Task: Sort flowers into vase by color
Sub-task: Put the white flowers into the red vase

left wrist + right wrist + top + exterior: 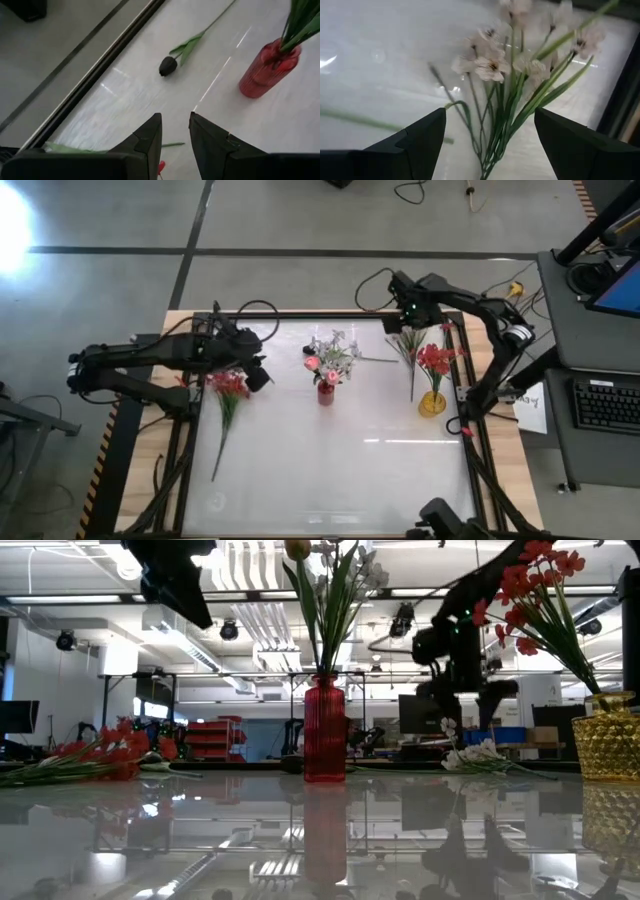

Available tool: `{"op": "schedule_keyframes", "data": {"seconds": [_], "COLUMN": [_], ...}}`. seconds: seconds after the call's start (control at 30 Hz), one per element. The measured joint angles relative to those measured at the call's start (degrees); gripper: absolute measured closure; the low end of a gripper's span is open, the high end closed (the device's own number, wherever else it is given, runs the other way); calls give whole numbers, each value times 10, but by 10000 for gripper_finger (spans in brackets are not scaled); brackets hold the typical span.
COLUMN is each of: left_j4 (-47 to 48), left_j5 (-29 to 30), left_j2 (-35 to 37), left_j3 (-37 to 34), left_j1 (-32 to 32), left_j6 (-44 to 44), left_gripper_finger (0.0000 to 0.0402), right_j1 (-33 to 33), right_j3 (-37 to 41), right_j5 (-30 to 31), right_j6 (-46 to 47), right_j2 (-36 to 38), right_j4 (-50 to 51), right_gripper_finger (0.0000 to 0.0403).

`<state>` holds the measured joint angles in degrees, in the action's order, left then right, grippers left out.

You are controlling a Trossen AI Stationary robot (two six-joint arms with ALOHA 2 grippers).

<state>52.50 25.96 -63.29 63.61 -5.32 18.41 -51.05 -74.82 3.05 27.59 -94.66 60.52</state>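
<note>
A bunch of red blooms [228, 385] lies flat on the table's left part, its stem running toward the near edge. My left gripper [262, 372] [175, 132] hovers just right of it, open by a narrow gap and holding nothing. A spray of white blossoms [405, 345] [495, 65] lies near the far right corner. My right gripper [398, 325] [490, 135] hangs above it, wide open, touching nothing. The red vase [326, 392] [265, 70] holds white sprays and two pink blooms. The gold vase [432, 402] [608, 745] holds red blooms. A single dark-looking bud [168, 66] lies on its side on the table.
The white tabletop has a dark frame rail [470, 430] along its sides. Bare tabletop [330, 480] stretches toward the near edge. A desk with a keyboard [605, 405] stands off to the right, and cables lie on the floor past the far edge.
</note>
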Motion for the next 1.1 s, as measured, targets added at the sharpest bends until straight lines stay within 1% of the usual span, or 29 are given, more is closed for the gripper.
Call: {"op": "schedule_keyframes", "data": {"seconds": [0.13, 0.27, 0.4, 0.5, 0.67, 0.93, 1.03, 1.1], "left_j4": [-1, -9, -42, -68, -83, -103, -112, -112], "left_j5": [-12, -18, -35, -46, -46, -46, -46, -46], "left_j2": [22, 29, 30, 29, 26, 26, 27, 27], "left_j3": [0, 0, 0, 0, 0, 0, 0, 0], "left_j1": [0, 0, 0, 0, 0, 0, 0, 0], "left_j6": [17, 21, 17, 16, 16, 16, 16, 16], "left_gripper_finger": [316, 316, 316, 316, 316, 316, 316, 316], "right_j1": [0, -3, -3, -3, -2, 1, 14, 27], "right_j3": [65, 123, 177, 200, 212, 199, 193, 188], "right_j5": [1, 2, 0, -2, -5, -10, 22, 29], "right_j6": [23, 44, 61, 72, 74, 78, 71, 71], "right_j2": [10, 9, 8, 11, 12, 10, 27, 58], "right_j4": [-44, -74, -130, -158, -174, -193, -234, -286], "right_gripper_finger": [119, 140, 162, 180, 229, 335, 376, 386]}}
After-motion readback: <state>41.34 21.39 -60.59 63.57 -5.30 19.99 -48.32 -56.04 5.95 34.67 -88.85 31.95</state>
